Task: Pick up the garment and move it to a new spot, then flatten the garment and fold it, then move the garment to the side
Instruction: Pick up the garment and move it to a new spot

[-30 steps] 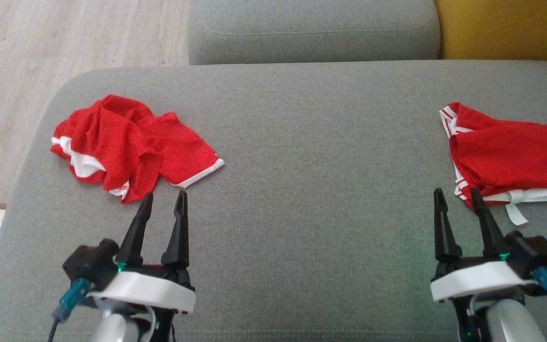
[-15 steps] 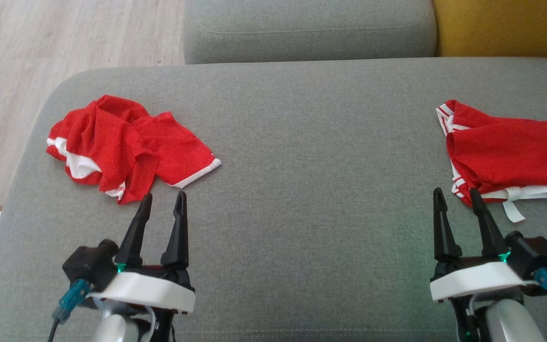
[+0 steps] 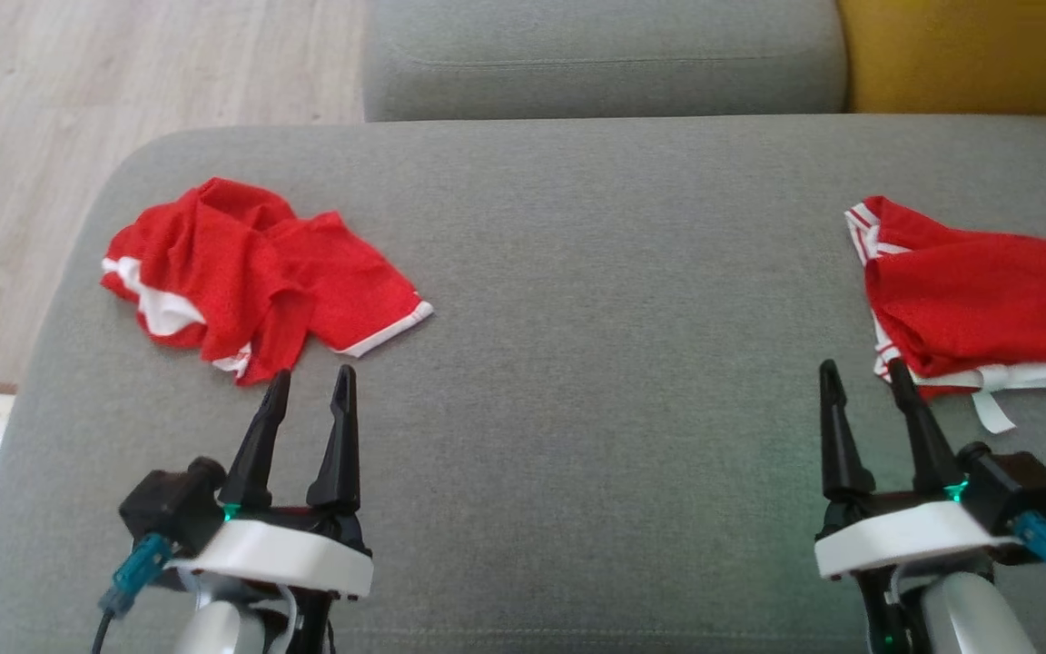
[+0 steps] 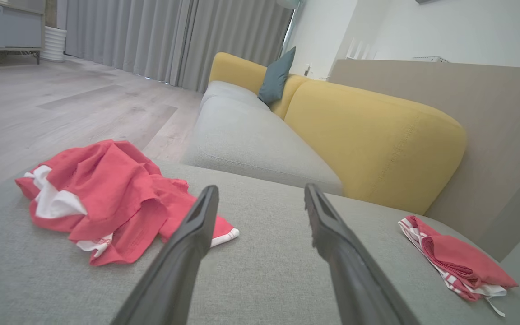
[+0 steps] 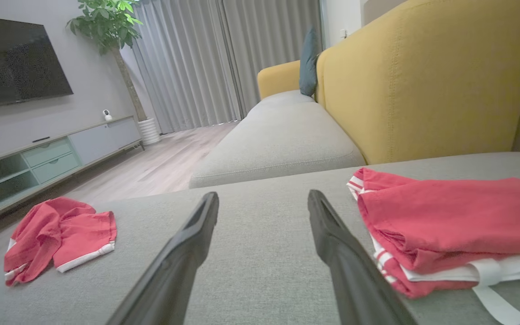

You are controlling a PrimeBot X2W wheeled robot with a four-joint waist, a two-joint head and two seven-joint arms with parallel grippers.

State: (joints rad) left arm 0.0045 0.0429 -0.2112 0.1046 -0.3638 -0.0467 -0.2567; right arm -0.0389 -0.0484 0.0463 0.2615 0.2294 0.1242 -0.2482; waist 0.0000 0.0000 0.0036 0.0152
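A crumpled red garment with white trim [image 3: 251, 272] lies at the left of the grey sofa seat [image 3: 577, 272]. My left gripper [image 3: 314, 372] is open just short of its near edge, touching nothing. In the left wrist view the crumpled garment [image 4: 106, 194] lies left of the open fingers [image 4: 197, 225]. A second red garment [image 3: 977, 300], folded flat with a white drawstring, lies at the right. My right gripper [image 3: 861, 365] is open beside its near left corner. The right wrist view shows the folded garment [image 5: 449, 216] just right of the right fingers [image 5: 332, 234].
A yellow backrest [image 3: 968, 54] rises at the far right, and another grey seat [image 3: 596, 54] lies beyond this one. Wooden floor [image 3: 123, 73] drops off past the seat's rounded left edge. A broad bare stretch of seat lies between the two garments.
The head view wobbled slightly left and back. My right gripper has edged a little to the left. The left gripper and both garments have stayed put.
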